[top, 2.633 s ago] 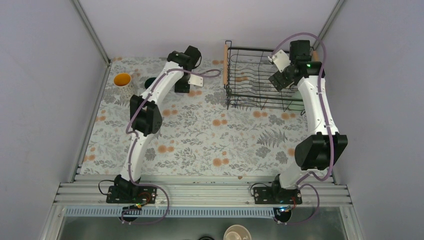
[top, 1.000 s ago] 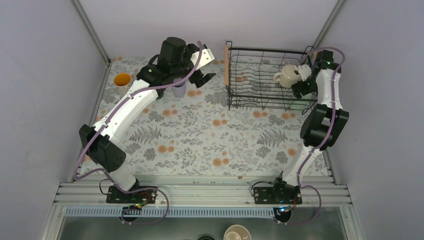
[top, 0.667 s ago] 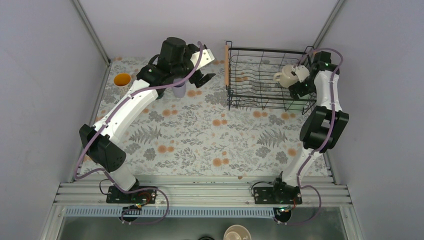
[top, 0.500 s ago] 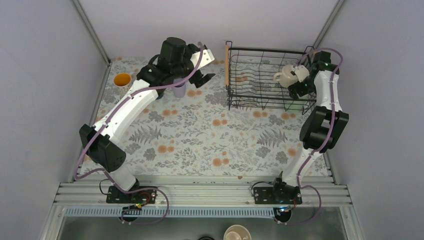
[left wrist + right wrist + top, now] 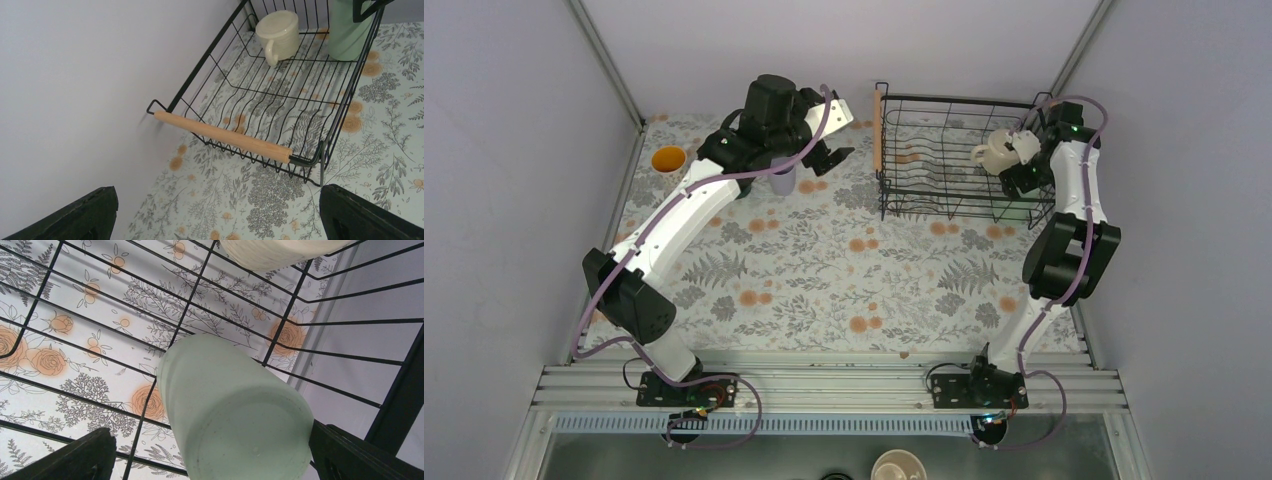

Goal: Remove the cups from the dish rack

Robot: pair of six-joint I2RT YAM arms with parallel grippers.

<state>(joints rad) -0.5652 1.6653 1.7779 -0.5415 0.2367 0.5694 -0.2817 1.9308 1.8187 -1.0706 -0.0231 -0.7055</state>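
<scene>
The rectangular black wire dish rack with 2 wooden handles (image 5: 877,130) sits at the upper right of the flowered counter (image 5: 824,280). It holds the ribbed cream mug (image 5: 994,152) and the mint green cup (image 5: 235,415). The right tool (image 5: 212,457) is spread wide around the mint cup with a gap showing on 1 side, while the left tool (image 5: 834,158) hangs spread and empty just left of the rack, above the lavender tumbler (image 5: 781,180).
</scene>
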